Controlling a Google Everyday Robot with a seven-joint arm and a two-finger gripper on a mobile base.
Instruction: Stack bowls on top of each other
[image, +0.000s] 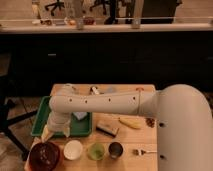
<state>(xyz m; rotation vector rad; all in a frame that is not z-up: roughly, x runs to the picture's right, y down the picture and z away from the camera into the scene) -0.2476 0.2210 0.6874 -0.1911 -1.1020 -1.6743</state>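
A dark red-brown bowl (45, 155) sits at the front left corner of the wooden table (135, 137). A white bowl (73, 149) is just right of it, then a small green bowl (96, 150) and a dark metal cup (116, 149), all in a row along the front edge. My white arm (100, 104) reaches left across the table and bends down. My gripper (48, 134) hangs just above the back rim of the red-brown bowl.
A green tray (82, 127) lies at the left behind the bowls, partly under the arm. A dark sponge-like block (107, 128), a banana (130, 123), a fork (141, 151) and small items at the table's back lie to the right. A dark counter stands behind.
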